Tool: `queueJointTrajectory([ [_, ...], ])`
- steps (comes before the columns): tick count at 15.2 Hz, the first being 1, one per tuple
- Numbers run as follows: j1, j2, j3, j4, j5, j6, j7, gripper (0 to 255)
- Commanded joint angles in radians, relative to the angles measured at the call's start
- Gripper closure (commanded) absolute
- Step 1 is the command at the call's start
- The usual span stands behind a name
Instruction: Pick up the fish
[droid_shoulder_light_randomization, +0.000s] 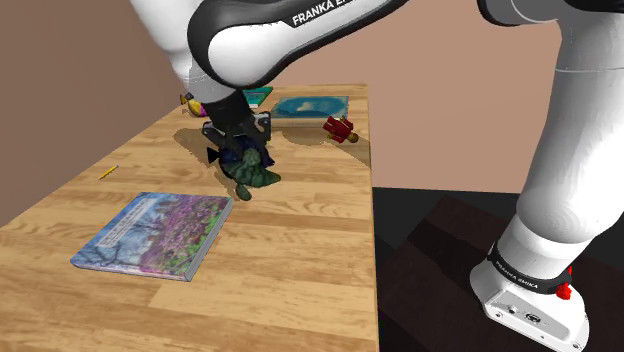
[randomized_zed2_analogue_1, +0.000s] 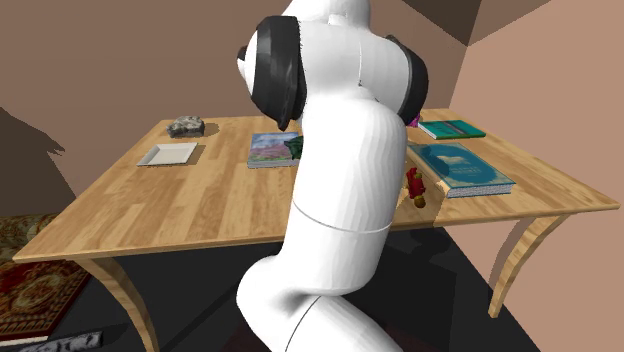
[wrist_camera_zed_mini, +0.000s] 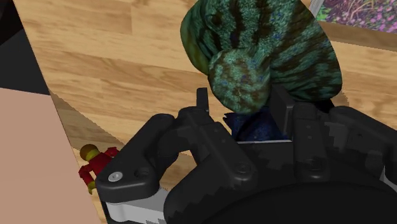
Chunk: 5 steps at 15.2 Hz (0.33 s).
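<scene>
The fish (droid_shoulder_light_randomization: 252, 168), green with dark stripes and a dark blue end, is at the middle of the desk (droid_shoulder_light_randomization: 300, 260). It sits toward the far half, directly under the tool (droid_shoulder_light_randomization: 241, 146). The tool hangs over it from the arm, which comes down from above. In the wrist view the blue end lies right up against the tool's black body, and the fat green body bulges out beyond it. Whether the tool is clenched on that end or released around it cannot be told, and it is also unclear whether the fish rests on the wood or is just clear of it.

The relation that matters is that the fish is not off to one side of the tool. Its long axis runs from the tool's mouth outward and down. In the shoulder view that is toward the near side, leaning a little right. A small blue fin sticks out on the shoulder view's left. Head and tail are hard to tell apart; my guess is that the blue end is the tail, so the fish points away from the tool.

A book with a flowered cover (droid_shoulder_light_randomization: 155, 235) lies nearer, well apart from the fish, and a red toy figure (droid_shoulder_light_randomization: 340, 129) lies farther right near the desk's edge. Neither crowds a straight lift.
</scene>
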Motion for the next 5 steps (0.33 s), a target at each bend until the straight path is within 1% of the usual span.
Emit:
queueJointTrajectory([
  [1, 0.005, 0.002, 0.001, 0.029, 0.001, -0.026, -0.009, 255],
  [3, 0.009, 0.0, 0.002, 0.055, 0.004, -0.051, -0.017, 255],
  [5, 0.009, 0.0, 0.002, 0.056, 0.004, -0.052, -0.018, 255],
])
